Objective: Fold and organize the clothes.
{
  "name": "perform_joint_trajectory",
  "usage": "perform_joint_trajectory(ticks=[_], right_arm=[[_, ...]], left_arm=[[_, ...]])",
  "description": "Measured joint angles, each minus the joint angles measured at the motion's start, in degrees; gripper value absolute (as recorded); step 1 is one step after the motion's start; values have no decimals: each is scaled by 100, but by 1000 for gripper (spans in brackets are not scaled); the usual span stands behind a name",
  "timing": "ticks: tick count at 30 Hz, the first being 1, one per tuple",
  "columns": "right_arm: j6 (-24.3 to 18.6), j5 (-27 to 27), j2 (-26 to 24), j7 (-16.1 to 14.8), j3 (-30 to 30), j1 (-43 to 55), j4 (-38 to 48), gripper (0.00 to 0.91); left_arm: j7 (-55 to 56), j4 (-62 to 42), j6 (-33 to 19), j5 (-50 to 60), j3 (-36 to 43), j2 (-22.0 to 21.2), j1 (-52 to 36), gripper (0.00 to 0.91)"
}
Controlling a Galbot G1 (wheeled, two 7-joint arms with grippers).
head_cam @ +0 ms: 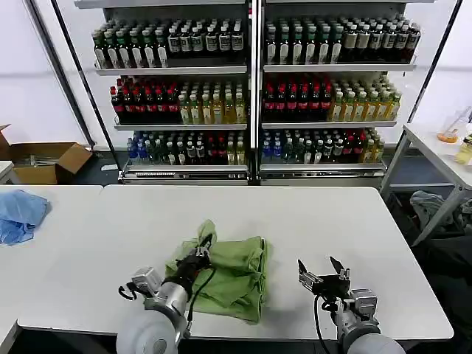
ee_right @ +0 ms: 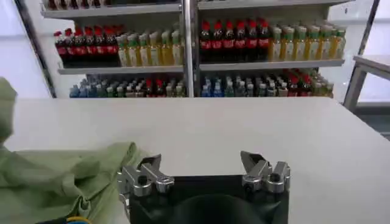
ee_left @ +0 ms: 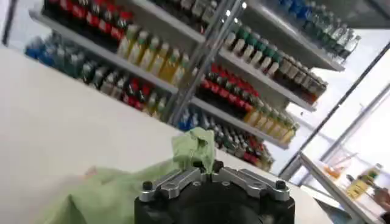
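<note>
Left gripper: left gripper is nearest to the camera, well above the white surface; its fingers are pressed together on a raised flap of the clothes, which stands up as a small peak at the fingertips.
Right gripper: right gripper hovers over the bare surface, just beside the shirt's edge and not touching it; the fingers are spread wide and carry nothing.
Clothes: the green shirt lies bunched between the two grippers, mostly under and in front of the left one; only plain green cloth is visible.
Progress: I judge the folding is partly done. The shirt is gathered into a rough, thick bundle, but the edges are uneven and one flap is lifted, so the neat fold and the placing are not yet done.
Containers: a cardboard box stands on the floor, far beyond the left gripper; what is inside I cannot tell.
</note>
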State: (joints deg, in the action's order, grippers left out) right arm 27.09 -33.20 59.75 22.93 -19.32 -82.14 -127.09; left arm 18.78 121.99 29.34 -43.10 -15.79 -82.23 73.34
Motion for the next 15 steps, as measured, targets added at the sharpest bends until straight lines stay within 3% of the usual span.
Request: perform_joint_trajectory(ticks=[1,3,4,15], right_arm=[[-1,0,6,0,-5,-6,-1,907],[-2,4,17,0,-11,-15,-2,907],[-3,7,25,-1,-11,-16,-5,907],[-23,37,72,-21,-7,-48,-31,907]], left_arm=[[3,-63,4,-14,54,-38,-17,373],[6,-190,10,-44,156,-115,-53,766],[5,-243,9,-53,200,-146,-73,907],[-244,-702,-125,-38,491,-397,-233,907]])
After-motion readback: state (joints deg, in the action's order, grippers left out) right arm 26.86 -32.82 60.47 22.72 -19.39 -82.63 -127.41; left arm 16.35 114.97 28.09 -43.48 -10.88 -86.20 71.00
